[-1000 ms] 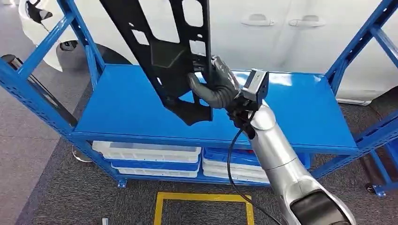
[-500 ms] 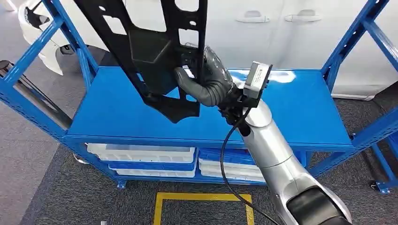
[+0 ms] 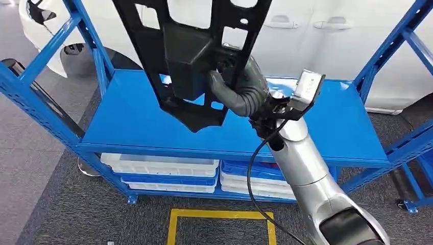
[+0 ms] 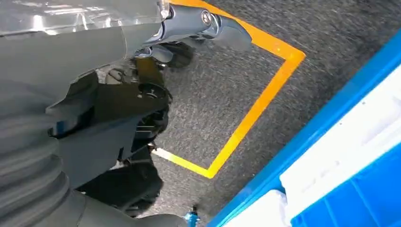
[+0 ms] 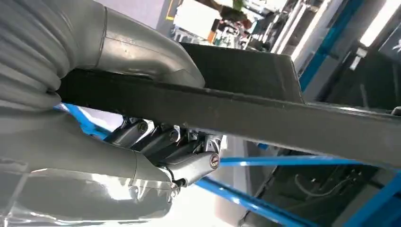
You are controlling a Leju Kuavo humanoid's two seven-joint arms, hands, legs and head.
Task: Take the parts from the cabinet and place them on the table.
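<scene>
the right hand (image 3: 240, 89) is gripping the black part (image 3: 191, 56) above the blue shelf (image 3: 332, 122) — carrying step — next it's needing a turn toward the table.

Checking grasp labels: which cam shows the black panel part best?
Head view. It shows the black panel part with its cutouts, held by the right robot hand above the blue shelf. The right wrist view shows just its edge, close up, between thumb and fingers. The left wrist view looks at floor and yellow tape.
</scene>
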